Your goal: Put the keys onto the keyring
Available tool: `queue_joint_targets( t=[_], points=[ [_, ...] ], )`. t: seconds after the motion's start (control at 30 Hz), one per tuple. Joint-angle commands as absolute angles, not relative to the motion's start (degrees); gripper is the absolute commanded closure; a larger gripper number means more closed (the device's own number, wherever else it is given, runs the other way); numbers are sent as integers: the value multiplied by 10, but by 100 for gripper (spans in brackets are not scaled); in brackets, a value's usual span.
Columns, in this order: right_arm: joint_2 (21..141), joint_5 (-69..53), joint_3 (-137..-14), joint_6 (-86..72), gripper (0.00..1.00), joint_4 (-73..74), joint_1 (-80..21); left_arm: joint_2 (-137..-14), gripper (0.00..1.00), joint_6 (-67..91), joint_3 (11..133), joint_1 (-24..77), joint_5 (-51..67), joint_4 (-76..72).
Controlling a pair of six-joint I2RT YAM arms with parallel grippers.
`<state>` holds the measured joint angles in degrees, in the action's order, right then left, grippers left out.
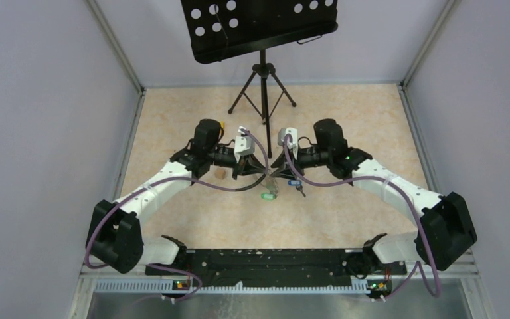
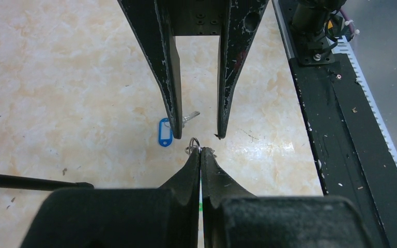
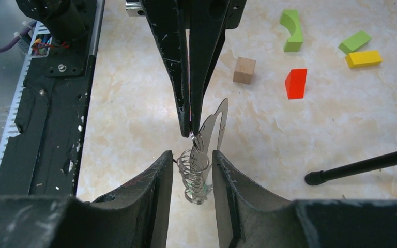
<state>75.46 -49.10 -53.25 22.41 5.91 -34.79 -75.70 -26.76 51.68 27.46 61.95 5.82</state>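
Note:
My left gripper [image 1: 263,171] [image 2: 200,151] is shut on a small metal ring at the top of the keyring [image 3: 216,121]. The keyring is a thin grey loop, and a chain of metal rings [image 3: 194,173] hangs from it. My right gripper [image 1: 277,171] [image 3: 191,155] faces the left one. It is open, with a finger on each side of the hanging chain. The blue-tagged key [image 2: 165,132] [image 1: 299,189] lies on the table below. The green-tagged key [image 1: 269,195] shows under the grippers. I cannot tell whether it lies on the table or hangs from the chain.
A wooden cube [image 3: 244,70], a red block [image 3: 295,83], a yellow block [image 3: 363,58] and two green blocks [image 3: 292,30] lie to the left. The black tripod stand [image 1: 263,86] is at the back, with one leg [image 3: 362,165] near the grippers. The black base rail [image 1: 265,260] runs along the near edge.

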Motion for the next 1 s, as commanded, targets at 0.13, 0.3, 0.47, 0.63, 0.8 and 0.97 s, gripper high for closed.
queue_joint_targets(
  t=[0.13, 0.3, 0.47, 0.63, 0.8, 0.97],
  points=[
    [768, -491, -554, 239, 71, 57, -368, -746, 100, -261, 537, 277, 648, 40],
    [772, -483, -558, 235, 76, 53, -371, -747, 100, -262, 532, 277, 652, 40],
    [772, -480, -560, 232, 80, 53, -372, -750, 100, -264, 528, 277, 659, 37],
    [770, -479, -562, 232, 81, 52, -373, -756, 100, -266, 524, 277, 665, 38],
    [769, -476, -566, 235, 81, 56, -375, -760, 100, -267, 521, 277, 670, 38],
    [767, -475, -569, 236, 81, 59, -377, -763, 100, -268, 517, 277, 673, 38]
  ],
)
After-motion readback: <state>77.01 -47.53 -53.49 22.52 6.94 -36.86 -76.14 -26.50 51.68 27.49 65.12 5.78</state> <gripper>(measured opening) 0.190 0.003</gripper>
